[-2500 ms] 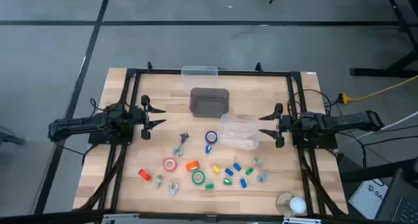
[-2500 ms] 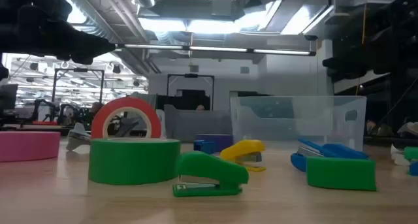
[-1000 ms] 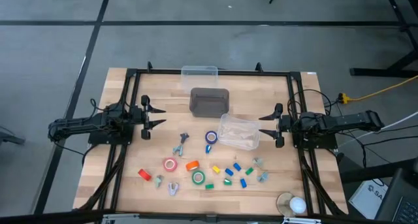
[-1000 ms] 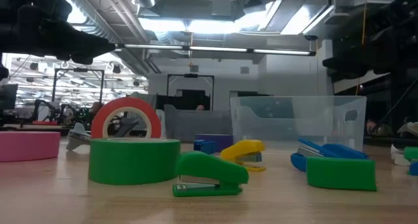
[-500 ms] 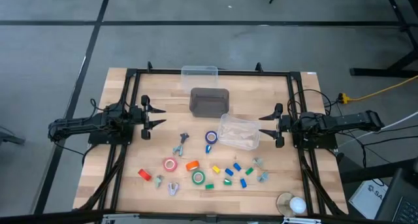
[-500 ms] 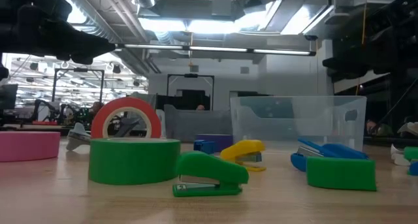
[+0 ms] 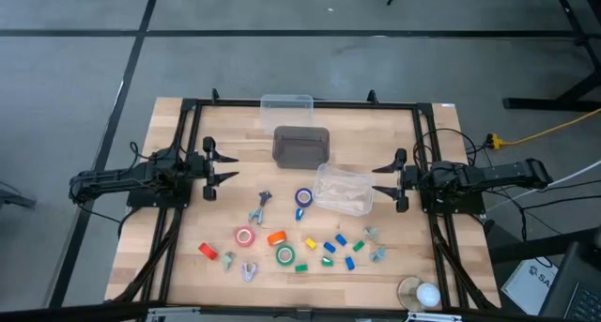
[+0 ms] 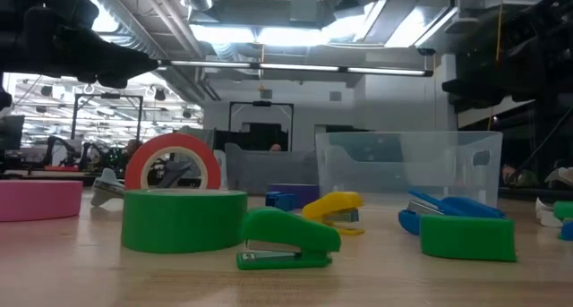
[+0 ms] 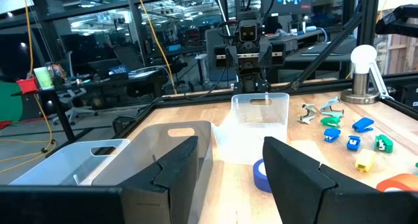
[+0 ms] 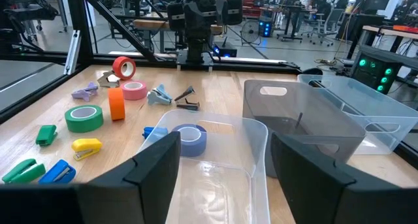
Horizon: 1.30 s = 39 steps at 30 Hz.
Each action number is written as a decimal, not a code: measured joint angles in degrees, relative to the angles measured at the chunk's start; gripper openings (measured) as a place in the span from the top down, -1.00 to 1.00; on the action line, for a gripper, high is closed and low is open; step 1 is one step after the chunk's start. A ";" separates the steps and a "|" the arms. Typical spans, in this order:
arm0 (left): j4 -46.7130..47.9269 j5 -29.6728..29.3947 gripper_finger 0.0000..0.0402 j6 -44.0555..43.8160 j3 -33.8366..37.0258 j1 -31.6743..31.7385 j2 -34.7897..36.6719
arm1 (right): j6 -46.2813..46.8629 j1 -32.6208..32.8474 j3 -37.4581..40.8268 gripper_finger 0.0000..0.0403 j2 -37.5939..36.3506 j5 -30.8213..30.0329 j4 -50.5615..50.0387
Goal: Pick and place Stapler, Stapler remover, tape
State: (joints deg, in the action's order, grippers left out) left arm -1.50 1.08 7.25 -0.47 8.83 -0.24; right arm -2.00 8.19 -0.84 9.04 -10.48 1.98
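Nothing moved since earlier: my left gripper [image 7: 208, 162] and right gripper [image 7: 401, 182] both hover spread apart, empty, flanking the clear bin [image 7: 344, 188]. Risk: the blue tape [image 7: 303, 198] sits just beside that bin, so my right gripper could clip the wall.

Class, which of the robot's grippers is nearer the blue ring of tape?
Right. The blue ring of tape lies just beyond the clear bin from the right gripper; the left gripper waits farther across.

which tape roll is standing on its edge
The red roll; it stands upright on its rim, while the pink, green and blue rolls lie flat.
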 joint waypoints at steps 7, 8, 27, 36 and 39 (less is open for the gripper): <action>0.00 0.00 0.16 -0.02 -0.01 0.00 0.00 | 0.00 1.21 -4.93 -0.21 5.42 0.00 -8.54; 0.00 0.00 0.16 -0.02 0.00 -0.01 -0.01 | 0.00 1.45 -6.46 -0.21 6.69 0.00 -10.63; 0.00 0.00 0.16 -0.02 0.00 -0.01 0.00 | 22.08 15.55 -37.66 -0.21 51.07 0.09 -19.79; 0.00 0.00 0.16 -0.02 0.00 -0.01 -0.01 | 28.74 19.53 -47.74 -0.21 65.81 0.10 -19.84; 0.00 0.00 0.16 -0.02 -0.02 0.00 -0.01 | 28.77 20.84 -48.92 -0.21 68.12 0.11 -19.09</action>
State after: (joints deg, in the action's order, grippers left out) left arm -1.50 1.08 7.22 -0.49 8.82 -0.25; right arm 26.77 29.03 -49.76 77.16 -10.37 -17.11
